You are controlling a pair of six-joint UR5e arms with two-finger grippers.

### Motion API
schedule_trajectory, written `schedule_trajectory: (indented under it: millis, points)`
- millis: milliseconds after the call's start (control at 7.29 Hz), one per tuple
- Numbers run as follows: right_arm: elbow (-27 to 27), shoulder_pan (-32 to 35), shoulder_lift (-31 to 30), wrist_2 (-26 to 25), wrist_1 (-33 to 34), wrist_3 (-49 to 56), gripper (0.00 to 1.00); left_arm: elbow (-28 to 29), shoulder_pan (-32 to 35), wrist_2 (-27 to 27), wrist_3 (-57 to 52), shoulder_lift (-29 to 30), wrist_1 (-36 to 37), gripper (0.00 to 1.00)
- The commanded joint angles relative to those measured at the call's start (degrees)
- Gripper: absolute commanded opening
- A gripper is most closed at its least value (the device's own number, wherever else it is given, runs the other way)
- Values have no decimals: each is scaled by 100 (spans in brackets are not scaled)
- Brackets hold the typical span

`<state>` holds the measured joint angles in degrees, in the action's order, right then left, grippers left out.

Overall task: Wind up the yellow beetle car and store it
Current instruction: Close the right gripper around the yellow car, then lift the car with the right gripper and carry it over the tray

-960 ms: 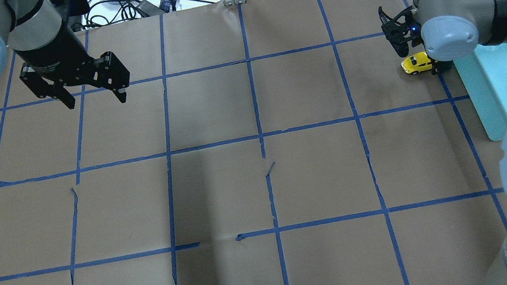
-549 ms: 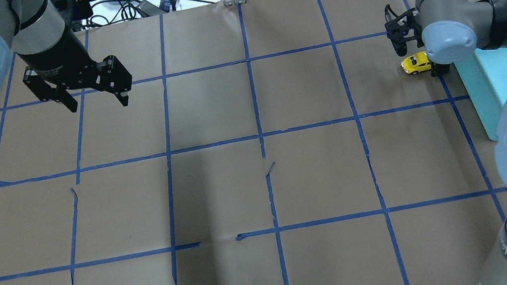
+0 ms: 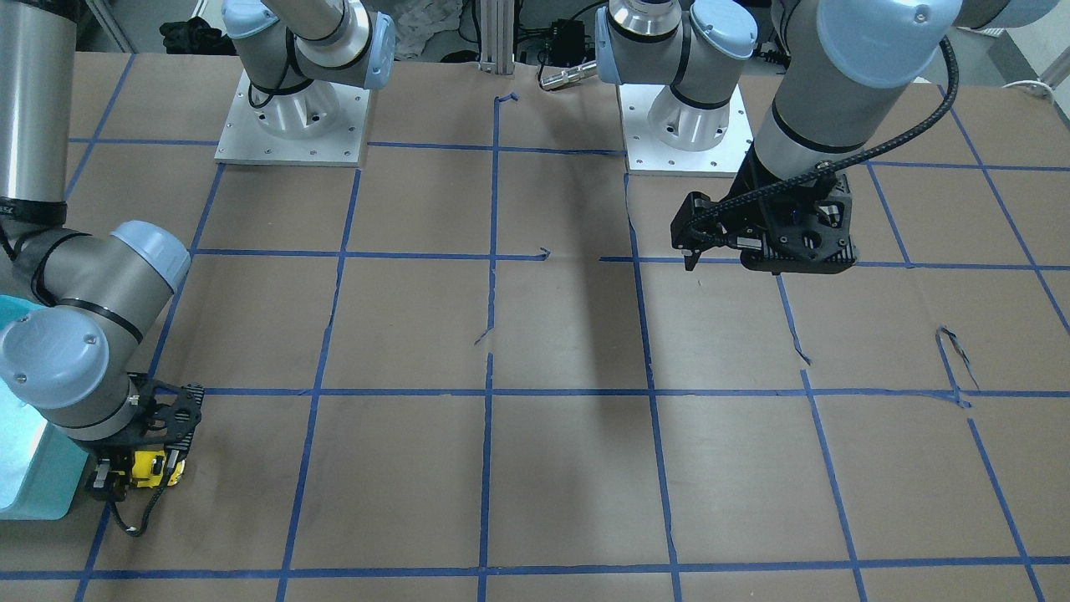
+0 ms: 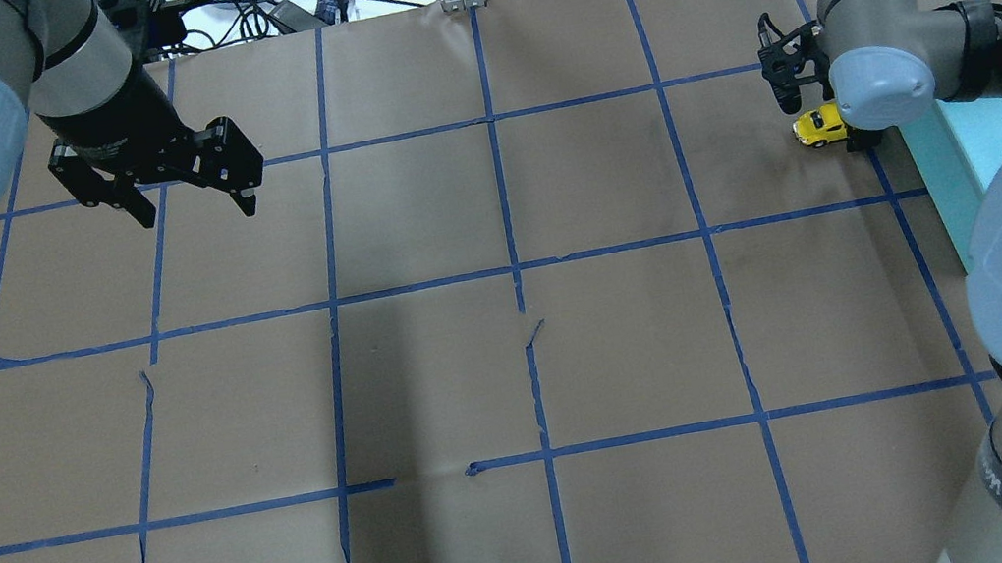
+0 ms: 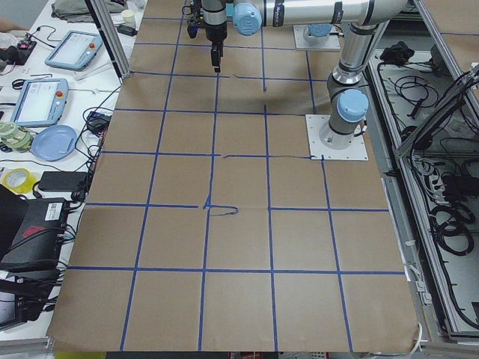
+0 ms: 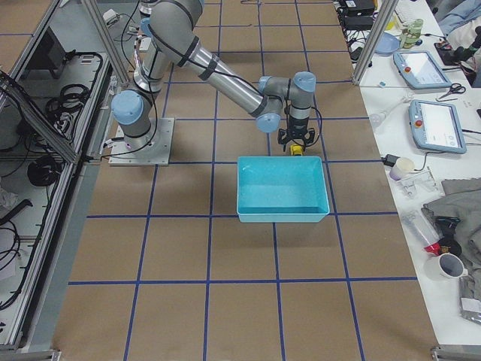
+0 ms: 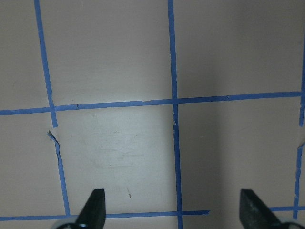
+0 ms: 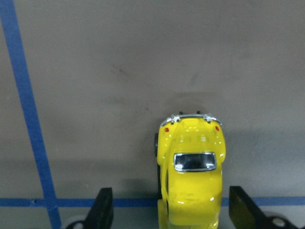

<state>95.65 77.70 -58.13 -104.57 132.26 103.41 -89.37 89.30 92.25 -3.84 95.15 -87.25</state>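
Note:
The yellow beetle car stands on its wheels on the brown paper, just left of the teal bin. My right gripper is low over it and open. In the right wrist view the car sits between the two fingertips, closer to the right one, with neither touching it. It also shows in the front view under the right gripper. My left gripper is open and empty above the far left of the table, over bare paper in its wrist view.
The teal bin is open and holds nothing; its near wall is right beside the car. Blue tape lines grid the brown paper, with some torn strips. Cables and clutter lie beyond the table's far edge.
The right arm's wrist has shifted slightly left over the car, and its elbow has swung in. The car has stayed in place. The left gripper has barely drifted.

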Motion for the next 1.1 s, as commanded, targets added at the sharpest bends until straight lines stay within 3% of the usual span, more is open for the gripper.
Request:
schedule_trajectory:
  millis: [0, 137, 549, 960]
  points:
    - [6, 0, 21, 7, 2, 13, 68, -1, 0, 12, 59, -13, 15, 100]
    - [23, 0, 21, 7, 2, 22, 58, -10, -18, 12, 51, -22, 7, 100]
    - [-11, 0, -40, -2, -25, 13, 3, -10, -18, 21, 24, -31, -11, 100]
    - [-38, 410, -513, 59, -391, -528, 0, -10, -18, 21, 50, -31, -2, 100]
